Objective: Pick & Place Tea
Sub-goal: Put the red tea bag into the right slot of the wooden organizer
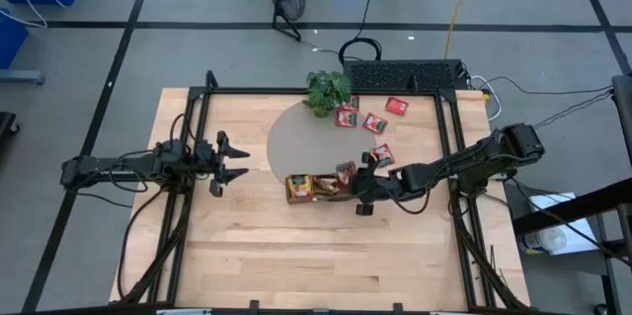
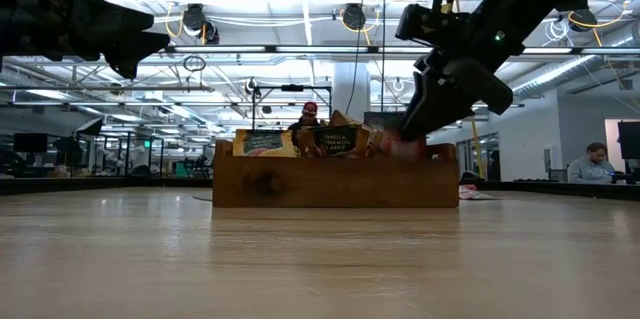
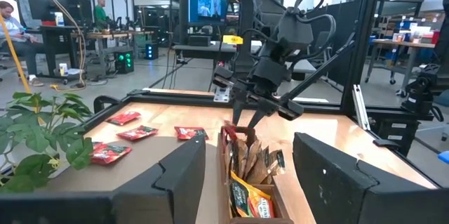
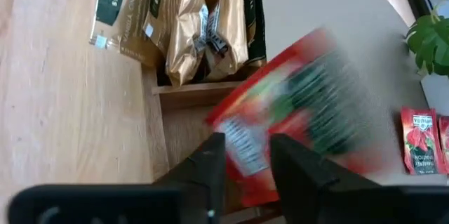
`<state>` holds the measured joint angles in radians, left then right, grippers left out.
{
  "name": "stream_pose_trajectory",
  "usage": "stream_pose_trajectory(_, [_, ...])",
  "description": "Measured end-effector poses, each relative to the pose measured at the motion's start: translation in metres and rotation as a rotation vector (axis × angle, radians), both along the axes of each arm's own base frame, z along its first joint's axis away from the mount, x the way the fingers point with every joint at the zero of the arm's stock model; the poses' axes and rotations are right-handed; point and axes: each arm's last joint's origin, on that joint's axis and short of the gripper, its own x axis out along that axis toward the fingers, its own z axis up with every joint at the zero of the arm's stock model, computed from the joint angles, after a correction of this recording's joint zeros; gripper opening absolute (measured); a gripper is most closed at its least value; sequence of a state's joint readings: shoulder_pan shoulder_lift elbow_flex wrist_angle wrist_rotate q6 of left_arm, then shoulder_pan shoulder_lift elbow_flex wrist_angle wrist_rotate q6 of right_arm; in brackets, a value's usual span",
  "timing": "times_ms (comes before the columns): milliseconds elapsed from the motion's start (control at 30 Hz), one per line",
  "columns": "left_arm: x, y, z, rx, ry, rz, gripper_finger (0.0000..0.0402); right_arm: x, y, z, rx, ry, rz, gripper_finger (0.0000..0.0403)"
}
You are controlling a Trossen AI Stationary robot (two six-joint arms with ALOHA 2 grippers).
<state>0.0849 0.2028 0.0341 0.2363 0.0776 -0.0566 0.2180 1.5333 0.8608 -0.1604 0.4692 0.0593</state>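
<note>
Right wrist view puts a red tea packet (image 4: 295, 112) just ahead of the right gripper (image 4: 245, 161), blurred, its lower edge lying in the gap between the two fingers; whether they pinch it or have let go I cannot tell. Beneath and beyond the jaws sits the wooden tray (image 4: 189, 94), its far end packed with upright packets, the near compartment bare. So the step in hand looks like the drop into the tray. The left gripper (image 1: 229, 160) waits well off to the side, jaws spread and empty. More red packets (image 1: 373, 122) lie on the grey mat (image 1: 286, 137) beyond the right jaws, near the potted plant (image 1: 328, 90). Next, I judge: clear the tray by lifting, then reach for one of those loose packets.
</note>
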Motion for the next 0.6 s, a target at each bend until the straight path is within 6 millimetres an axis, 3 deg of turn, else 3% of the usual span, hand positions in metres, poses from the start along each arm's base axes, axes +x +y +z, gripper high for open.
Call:
stream_pose_trajectory(267, [0.0, 0.0, 0.0, 0.0, -0.001, 0.0, 0.0214, 0.002, 0.0, 0.002, 0.004, -0.029, -0.001, 0.0159])
stream_pose_trajectory(600, [0.0, 0.0, 0.0, 0.0, 0.0, 0.0, 0.0214, -0.008, -0.005, 0.018, -0.128, -0.03, -0.031, 0.0153])
